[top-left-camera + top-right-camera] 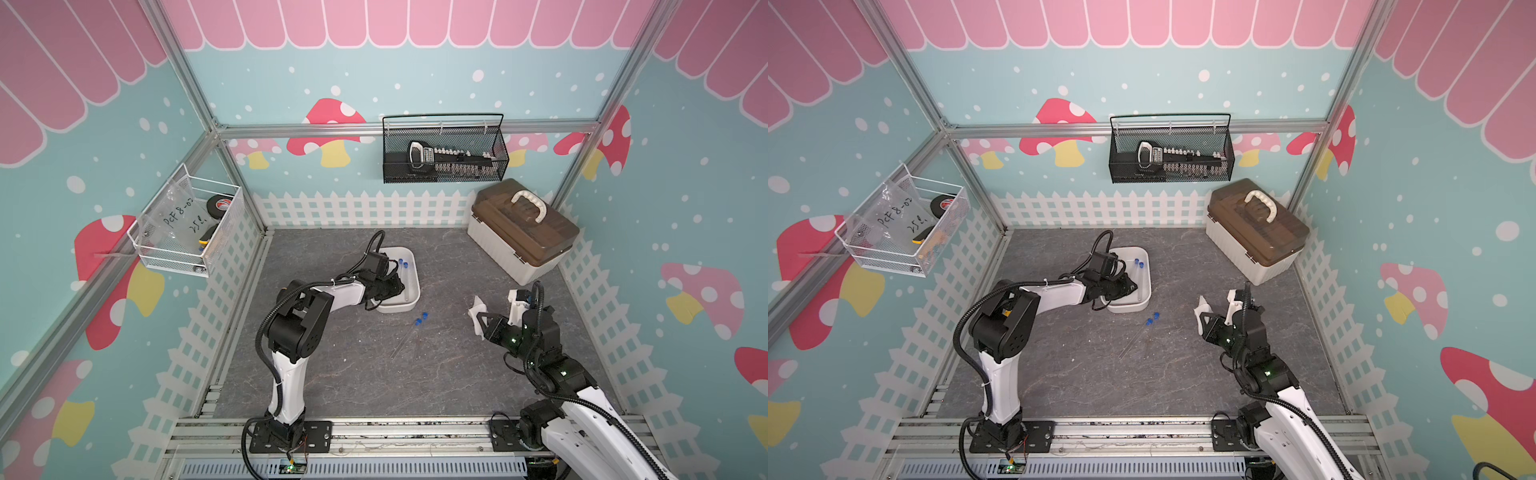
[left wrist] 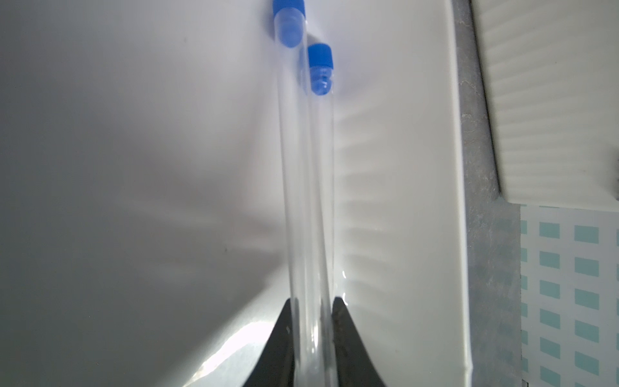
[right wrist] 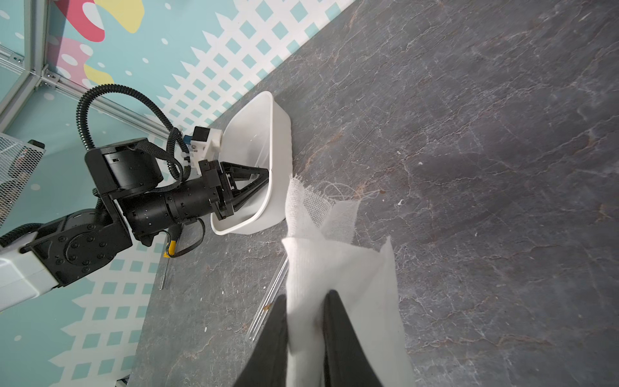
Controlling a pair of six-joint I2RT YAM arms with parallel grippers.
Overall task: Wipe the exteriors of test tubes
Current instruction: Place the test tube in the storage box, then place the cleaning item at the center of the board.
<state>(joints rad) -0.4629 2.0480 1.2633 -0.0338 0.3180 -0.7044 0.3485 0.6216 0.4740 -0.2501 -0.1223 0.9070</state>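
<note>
A staged robot lab cell: an aluminium frame (image 1: 407,126) holds printed mushroom-and-fence walls (image 1: 291,83) around a grey tabletop (image 1: 374,374). The left arm (image 1: 291,374) and right arm (image 1: 573,436) are bolted to a near rail (image 1: 415,432). Capped test tubes (image 2: 303,187) lie in a white tray (image 1: 395,308) – and a black tool basket (image 1: 397,166) hangs on the far wall.

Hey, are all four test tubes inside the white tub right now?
No, two test tubes lie on the table outside the tub.
</note>
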